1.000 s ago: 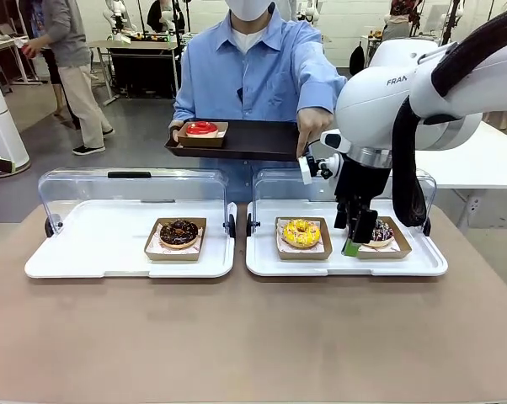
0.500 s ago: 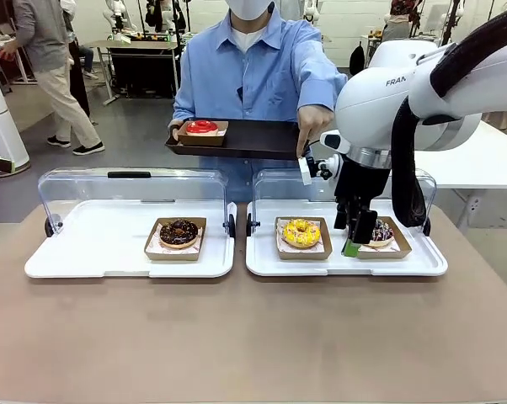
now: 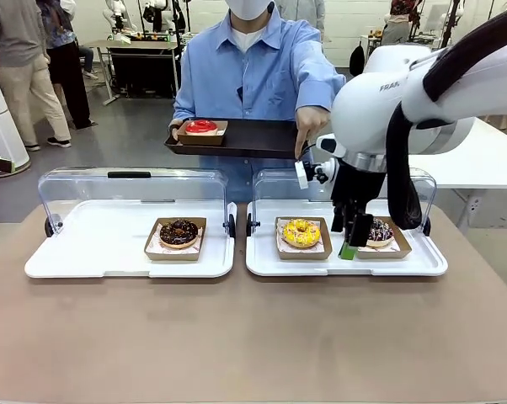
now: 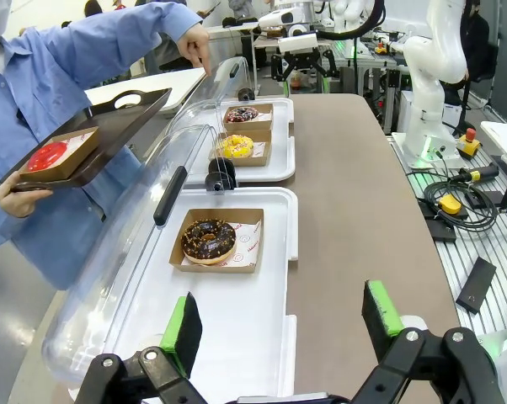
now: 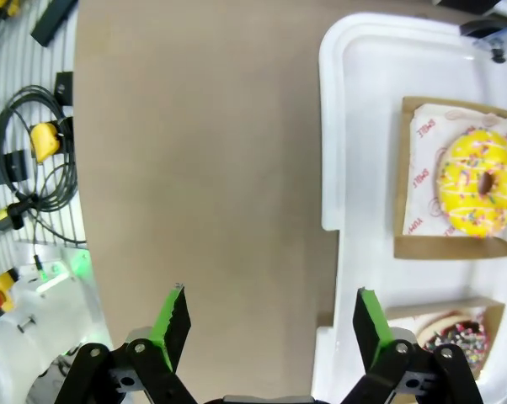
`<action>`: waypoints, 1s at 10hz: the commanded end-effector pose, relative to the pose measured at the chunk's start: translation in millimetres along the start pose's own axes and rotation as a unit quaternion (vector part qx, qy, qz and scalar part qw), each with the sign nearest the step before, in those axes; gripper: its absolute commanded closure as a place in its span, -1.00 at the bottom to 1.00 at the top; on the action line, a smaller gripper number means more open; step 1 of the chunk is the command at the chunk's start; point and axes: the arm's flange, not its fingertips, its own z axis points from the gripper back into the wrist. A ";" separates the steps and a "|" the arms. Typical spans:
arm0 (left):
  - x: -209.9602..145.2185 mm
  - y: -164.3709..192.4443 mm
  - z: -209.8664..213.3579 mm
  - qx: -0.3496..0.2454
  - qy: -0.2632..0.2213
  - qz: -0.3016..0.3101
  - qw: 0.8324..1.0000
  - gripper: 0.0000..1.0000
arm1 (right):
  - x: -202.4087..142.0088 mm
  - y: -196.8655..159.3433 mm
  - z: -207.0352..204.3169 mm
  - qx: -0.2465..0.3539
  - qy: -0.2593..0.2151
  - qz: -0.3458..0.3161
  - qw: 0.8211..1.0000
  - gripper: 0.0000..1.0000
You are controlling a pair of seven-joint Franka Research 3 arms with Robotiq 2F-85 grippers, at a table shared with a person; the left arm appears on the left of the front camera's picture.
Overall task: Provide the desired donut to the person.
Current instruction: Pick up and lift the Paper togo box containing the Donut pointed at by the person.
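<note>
The right claw (image 3: 353, 240), jaws wide and gripping nothing, is shifting slightly left from beside the sprinkled chocolate donut (image 3: 380, 231) toward the yellow donut (image 3: 301, 232). That donut is sitting boxed on the white tray (image 3: 422, 263), below the person's pointing hand (image 3: 311, 124), and is apparently the chosen one. The pick-up is not yet beginning. The left claw (image 4: 280, 299) is hovering open.

Yellow donut (image 3: 301, 232), red donut (image 3: 201, 127)

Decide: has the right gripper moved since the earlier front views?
Yes, slightly: the right gripper shifted left, toward the yellow donut, uncovering more of the sprinkled chocolate donut.
</note>
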 end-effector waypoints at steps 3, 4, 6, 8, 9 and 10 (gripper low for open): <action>0.6 -2.8 -0.7 0.006 0.001 0.001 1.000 -1.00 | 16.6 -34.0 -49.9 -0.012 -0.006 -0.017 1.000 -1.00; 0.6 -2.8 -0.7 0.006 0.001 0.001 1.000 -1.00 | 16.6 -37.3 -56.9 -0.015 -0.008 -0.022 1.000 -1.00; 0.6 -2.8 -0.7 0.006 0.001 0.001 1.000 -1.00 | 20.9 -47.3 -64.4 -0.032 0.001 -0.030 0.999 -1.00; 0.6 -2.8 -0.7 0.006 0.001 0.001 1.000 -1.00 | 26.7 -47.9 -65.0 -0.036 0.018 -0.042 0.998 -1.00; 0.6 -2.8 -0.7 0.006 0.001 0.001 1.000 -1.00 | 16.1 -44.0 -66.2 -0.019 -0.012 -0.020 1.000 -1.00; 0.6 -2.8 -0.7 0.006 0.001 0.001 1.000 -1.00 | 16.1 -44.0 -66.2 -0.019 -0.012 -0.020 1.000 -1.00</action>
